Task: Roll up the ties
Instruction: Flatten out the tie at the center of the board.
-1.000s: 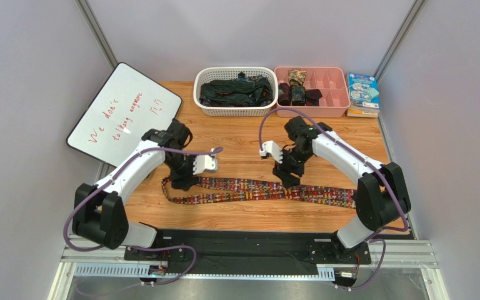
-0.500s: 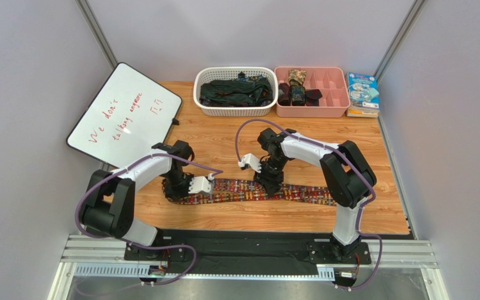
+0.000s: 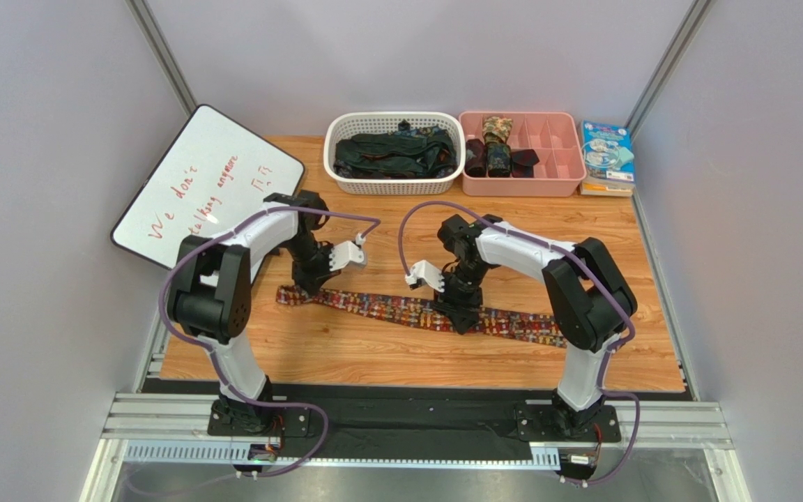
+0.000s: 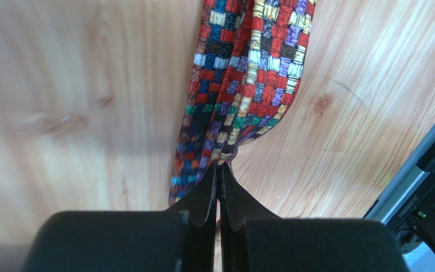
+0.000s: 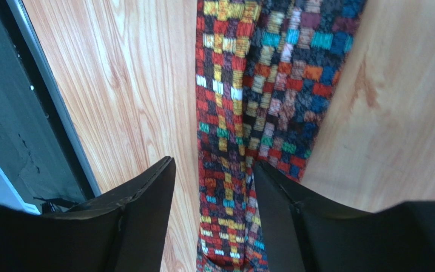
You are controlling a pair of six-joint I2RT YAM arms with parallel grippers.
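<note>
A tie [image 3: 406, 311] with a busy red, orange, yellow and green check lies stretched left to right across the wooden table. My left gripper [image 3: 311, 280] is shut on its left end. In the left wrist view the closed tips [image 4: 221, 165] pinch the folded fabric [image 4: 242, 85]. My right gripper [image 3: 461, 312] stands over the middle of the tie, open. In the right wrist view its gripper [image 5: 213, 162] straddles the near edge of the band [image 5: 259, 85], one finger on bare wood and the other finger on the fabric.
A white basket [image 3: 393, 186] of dark ties stands at the back. Beside it a pink divided tray [image 3: 558, 157] holds rolled ties [image 3: 497, 131]. A whiteboard [image 3: 207, 194] leans at the back left. A stack of books, a blue one on top, sits at the back right.
My left gripper has shut on the tie's left end and drawn it back, so the doubled loop now lies as one band. The right arm has swung left onto the tie's middle.
</note>
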